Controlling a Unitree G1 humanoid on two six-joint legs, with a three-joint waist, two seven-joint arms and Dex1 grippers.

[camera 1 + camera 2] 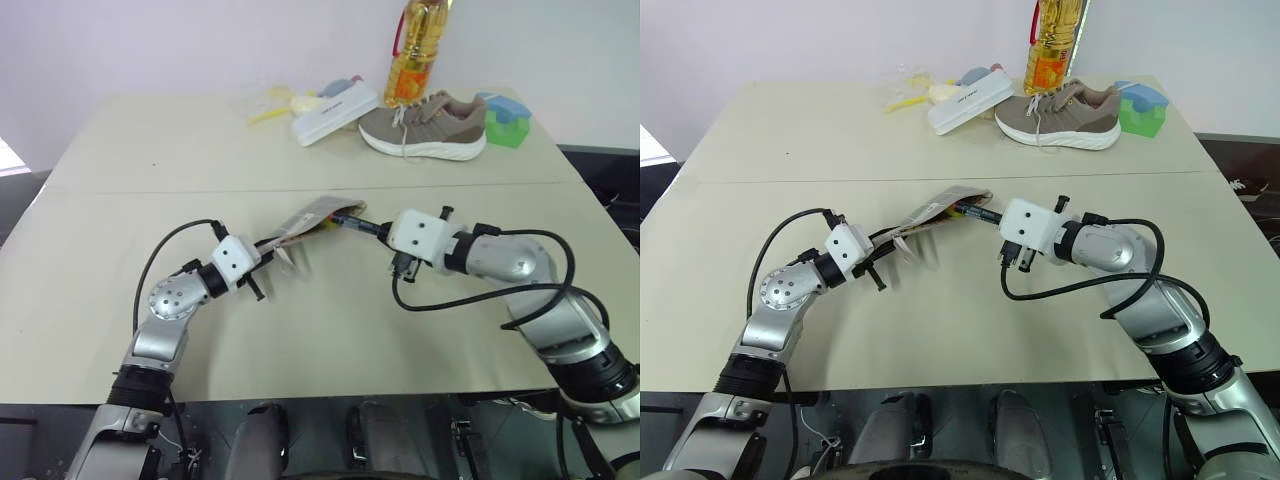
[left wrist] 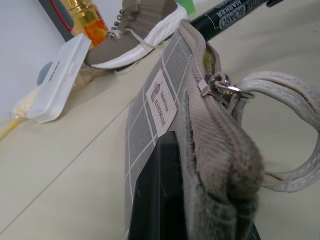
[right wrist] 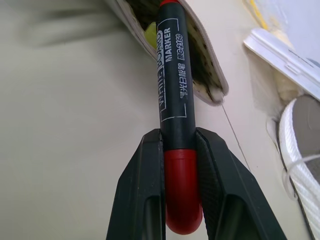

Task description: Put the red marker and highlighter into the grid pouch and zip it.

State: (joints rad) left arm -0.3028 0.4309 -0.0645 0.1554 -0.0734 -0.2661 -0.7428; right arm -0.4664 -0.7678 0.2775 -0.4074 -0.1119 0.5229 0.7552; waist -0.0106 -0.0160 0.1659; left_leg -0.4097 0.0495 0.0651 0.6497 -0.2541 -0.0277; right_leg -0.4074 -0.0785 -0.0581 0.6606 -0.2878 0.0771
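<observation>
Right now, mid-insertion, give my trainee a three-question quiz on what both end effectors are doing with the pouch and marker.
1. True or false: the right end effector is shut on the red marker.
2. What does the left end effector hold? A) the shoe B) the grid pouch C) the oil bottle
3. Fill in: the yellow thing showing inside the pouch mouth, beside the marker, is the ____.

Key:
1. True; its tip is entering the open mouth of the grid pouch.
2. B; the shoe and oil bottle stand at the table's far edge.
3. highlighter.
</observation>
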